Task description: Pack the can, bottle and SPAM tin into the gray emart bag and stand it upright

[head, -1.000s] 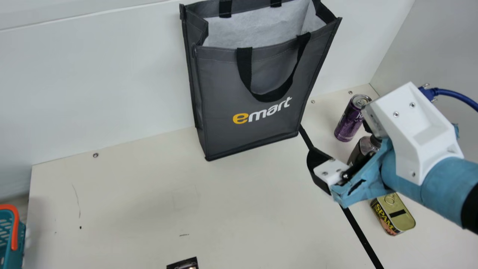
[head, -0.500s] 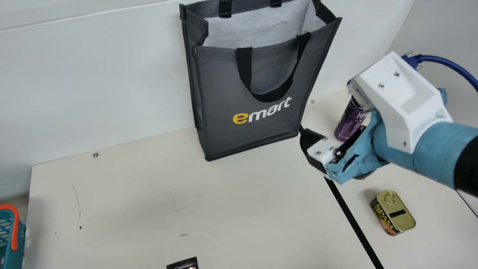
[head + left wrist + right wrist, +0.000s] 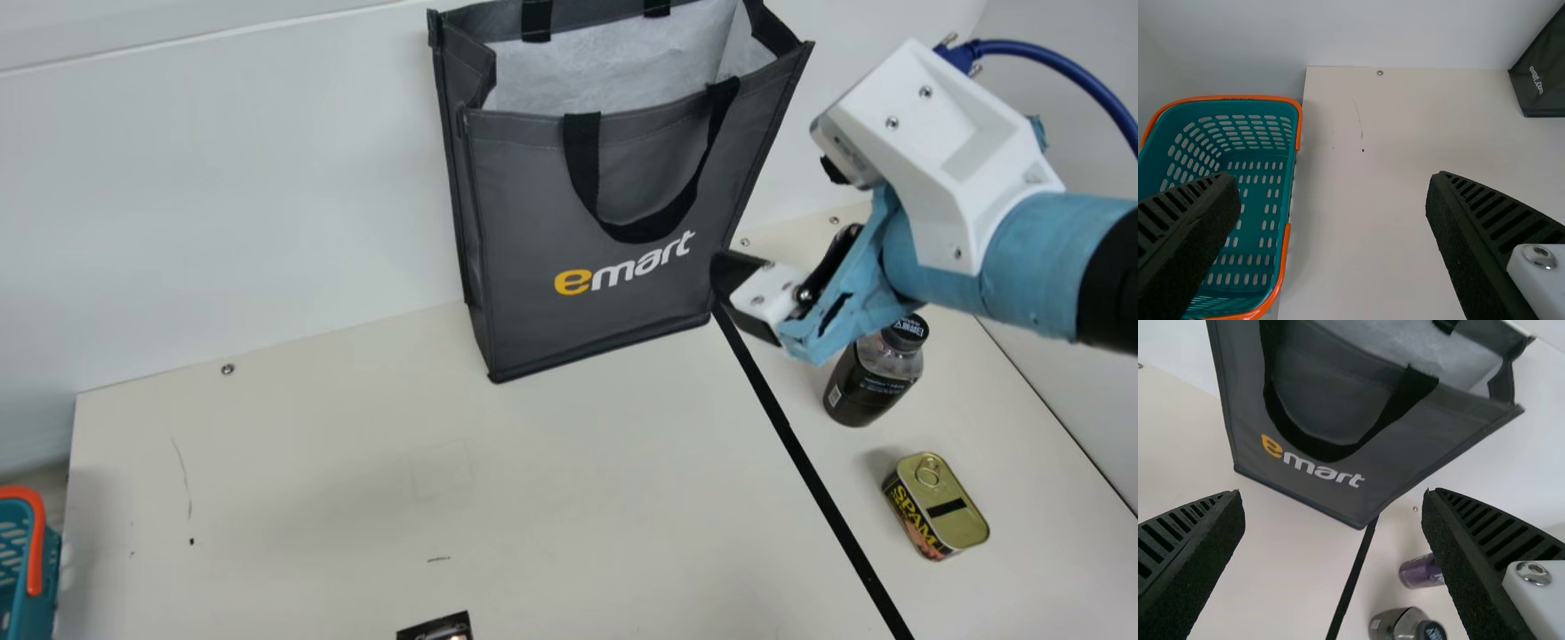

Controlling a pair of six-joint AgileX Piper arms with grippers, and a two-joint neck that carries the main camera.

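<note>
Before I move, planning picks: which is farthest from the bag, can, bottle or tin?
The gold-lidded SPAM tin; the purple can and bottle are nearer.

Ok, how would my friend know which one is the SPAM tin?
Find the tall gray emart bag, then follow the black line on the table from its corner toward the front. Just right of that line, past the bottle, sits the SPAM tin. It's short with rounded corners and a gold, pull-ring top, while the bottle has a black cap and the can is purple.

Bag (image 3: pixel 524 213) and basket (image 3: pixel 36 547) cropped (main view).
</note>
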